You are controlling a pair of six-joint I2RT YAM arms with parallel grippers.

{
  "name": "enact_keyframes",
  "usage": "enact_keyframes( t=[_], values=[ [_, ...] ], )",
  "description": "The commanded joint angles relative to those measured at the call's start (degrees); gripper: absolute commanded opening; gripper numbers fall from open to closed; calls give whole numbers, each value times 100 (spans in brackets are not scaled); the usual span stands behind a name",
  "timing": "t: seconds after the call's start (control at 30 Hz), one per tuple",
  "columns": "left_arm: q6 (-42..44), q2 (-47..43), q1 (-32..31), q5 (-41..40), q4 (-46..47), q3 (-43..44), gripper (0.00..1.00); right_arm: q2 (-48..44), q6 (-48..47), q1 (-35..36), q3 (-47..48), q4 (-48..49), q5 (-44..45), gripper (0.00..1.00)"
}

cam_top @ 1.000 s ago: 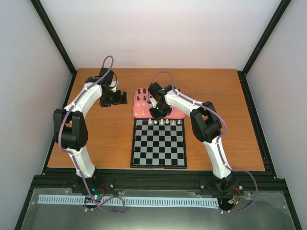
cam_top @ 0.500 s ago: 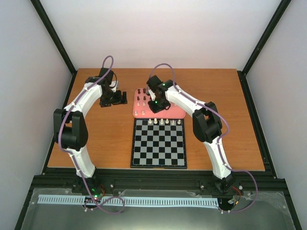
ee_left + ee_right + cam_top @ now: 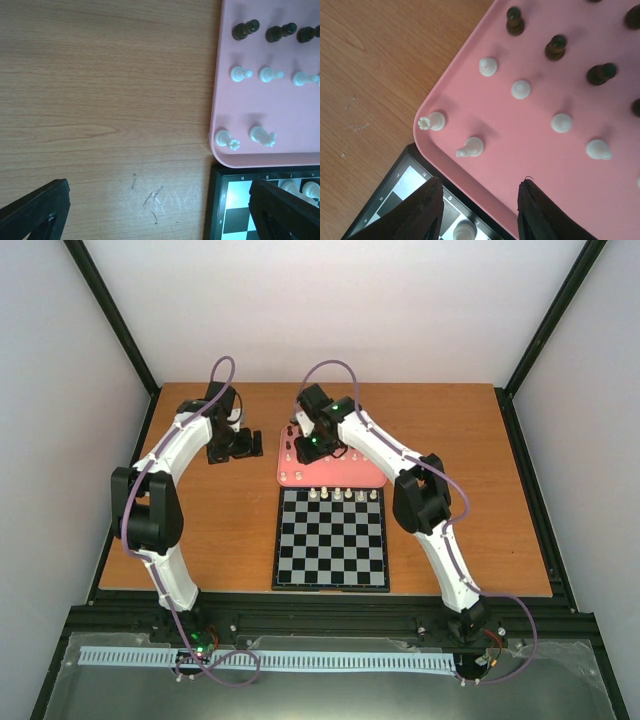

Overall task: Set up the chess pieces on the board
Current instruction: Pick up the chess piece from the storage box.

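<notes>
The board [image 3: 330, 545] lies in front of the pink tray [image 3: 368, 478]. Several cream-white chess pieces [image 3: 349, 495] stand on the board's far row. More white pieces [image 3: 521, 89] and dark pieces [image 3: 556, 46] stand on the tray [image 3: 530, 165], among them a crowned white one [image 3: 431, 121] and a white knight [image 3: 471, 147]. My right gripper [image 3: 480, 212] hangs open and empty over the tray's near left corner, with a white piece [image 3: 464, 231] on the board [image 3: 395, 195] just below. My left gripper [image 3: 160, 220] is open over bare wood, left of the tray [image 3: 265, 125] and the board's corner [image 3: 225, 210].
The wooden tabletop [image 3: 210, 530] spreads left and right of the board. Black frame posts [image 3: 110, 320] and pale walls close in the table. The left arm's elbow [image 3: 145, 505] stands near the table's left edge.
My right gripper has moved from the board's far row back and left over the tray, and its jaws have opened. The left arm has stayed still.
</notes>
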Motion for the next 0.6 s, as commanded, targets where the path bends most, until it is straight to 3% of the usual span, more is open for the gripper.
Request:
enact_keyframes(
  t=[0.0,0.17,0.57],
  values=[
    [-335,-108,283,-151,-63,-2,100,265,-67,162,119,-140,-290,42],
    [-585,-294,793,213,67,-308,100,430,-62,203,152,-89,-383,42],
    [-584,-439,816,263,149,-484,100,861,-7,214,447,-111,-217,42]
  ],
)
